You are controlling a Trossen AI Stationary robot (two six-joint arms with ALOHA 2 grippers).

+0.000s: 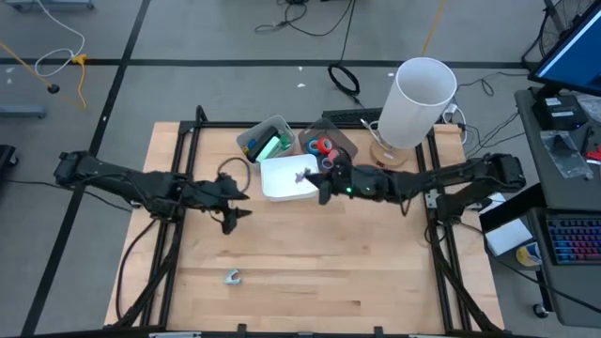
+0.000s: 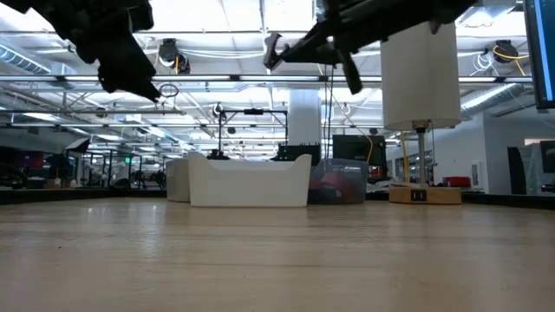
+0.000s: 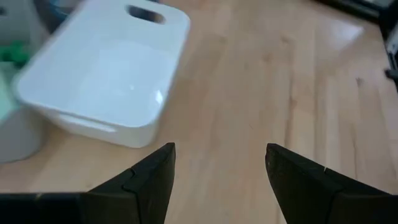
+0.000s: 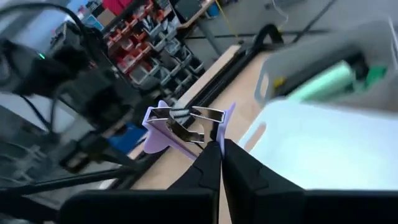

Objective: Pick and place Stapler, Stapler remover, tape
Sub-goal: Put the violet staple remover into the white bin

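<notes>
My right gripper (image 1: pixel 317 184) is shut on a lilac staple remover (image 4: pixel 184 125) with metal jaws, held in the air over the white bin (image 1: pixel 286 178). My left gripper (image 1: pixel 234 203) hovers open above bare wood just left of that bin (image 3: pixel 106 81) and touches nothing. A green stapler (image 1: pixel 271 146) lies in a clear bin behind the white one. Red and blue tape rolls (image 1: pixel 324 145) sit in a second clear bin beside it. A small pale grey object (image 1: pixel 232 277) lies alone on the wood near the front edge. My right gripper pinches the staple remover between its two fingertips (image 4: pixel 210 155), on the lilac plastic edge at the remover's lower side (image 4: pixel 214 134). The fingers reach in from the table's right. The remover is lifted clear, sticking out past the fingertips over the white bin.
A tall white cylinder on a wooden base (image 1: pixel 413 103) stands at the table's far right corner. The white bin (image 2: pixel 250 180) and clear bins cluster at the far middle. Open wood (image 1: pixel 310 263) fills the near half. Black frame rails run along both sides of the table.
</notes>
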